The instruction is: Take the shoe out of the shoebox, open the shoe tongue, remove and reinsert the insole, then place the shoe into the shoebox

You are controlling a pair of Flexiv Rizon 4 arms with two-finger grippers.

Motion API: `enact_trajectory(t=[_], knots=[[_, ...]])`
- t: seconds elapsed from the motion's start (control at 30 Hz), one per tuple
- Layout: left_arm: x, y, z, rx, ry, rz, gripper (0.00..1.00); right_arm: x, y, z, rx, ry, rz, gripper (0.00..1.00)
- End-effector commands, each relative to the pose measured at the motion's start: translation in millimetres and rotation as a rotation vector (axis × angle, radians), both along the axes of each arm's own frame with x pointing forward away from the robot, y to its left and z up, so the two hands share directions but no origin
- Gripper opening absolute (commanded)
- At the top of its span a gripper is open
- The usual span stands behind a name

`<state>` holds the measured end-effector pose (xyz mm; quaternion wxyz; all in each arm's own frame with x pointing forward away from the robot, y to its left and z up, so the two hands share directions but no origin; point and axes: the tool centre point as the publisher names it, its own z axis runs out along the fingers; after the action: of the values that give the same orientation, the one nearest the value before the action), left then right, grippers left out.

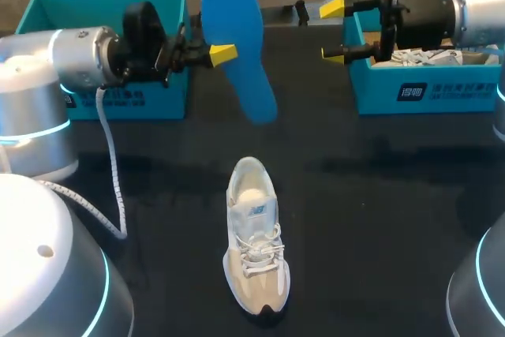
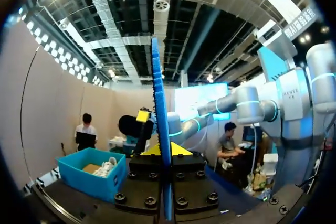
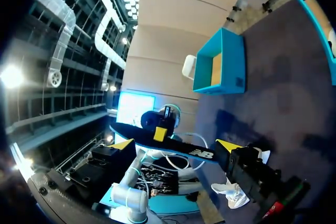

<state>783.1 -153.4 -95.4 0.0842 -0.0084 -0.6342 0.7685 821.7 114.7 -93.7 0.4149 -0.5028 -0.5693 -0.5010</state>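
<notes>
Head view showed the shoe (image 1: 254,234) out on the table (image 1: 379,195), insole (image 1: 235,13) removed, pinched in left end effector (image 1: 222,54); right end effector (image 1: 333,31) gaped empty; reinsertion and boxing were left.

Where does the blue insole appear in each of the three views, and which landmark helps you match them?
Head view: blue insole held up, beyond the shoe.
Left wrist view: edge-on, between that gripper's fingers.
Right wrist view: dark underside showing, ahead of the open right gripper.
Shared landmark: the left gripper clamping it.
</notes>
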Motion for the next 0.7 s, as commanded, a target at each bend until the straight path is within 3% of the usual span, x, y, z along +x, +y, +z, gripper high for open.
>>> enact_trajectory(t=[0.03,0.3,0.7], knots=[[-19.4,-5.9,2.9,0.063,0.137,0.062,0.0,-0.6,0.6,0.7,-0.005,0.002,-0.001,1.0],[-35.1,-10.3,-0.7,0.163,0.378,0.085,0.0,-0.6,0.6,0.7,-0.005,0.002,-0.001,1.0],[-35.1,-10.3,-0.7,0.163,0.378,0.085,0.0,-0.6,0.6,0.7,-0.005,0.002,-0.001,1.0]])
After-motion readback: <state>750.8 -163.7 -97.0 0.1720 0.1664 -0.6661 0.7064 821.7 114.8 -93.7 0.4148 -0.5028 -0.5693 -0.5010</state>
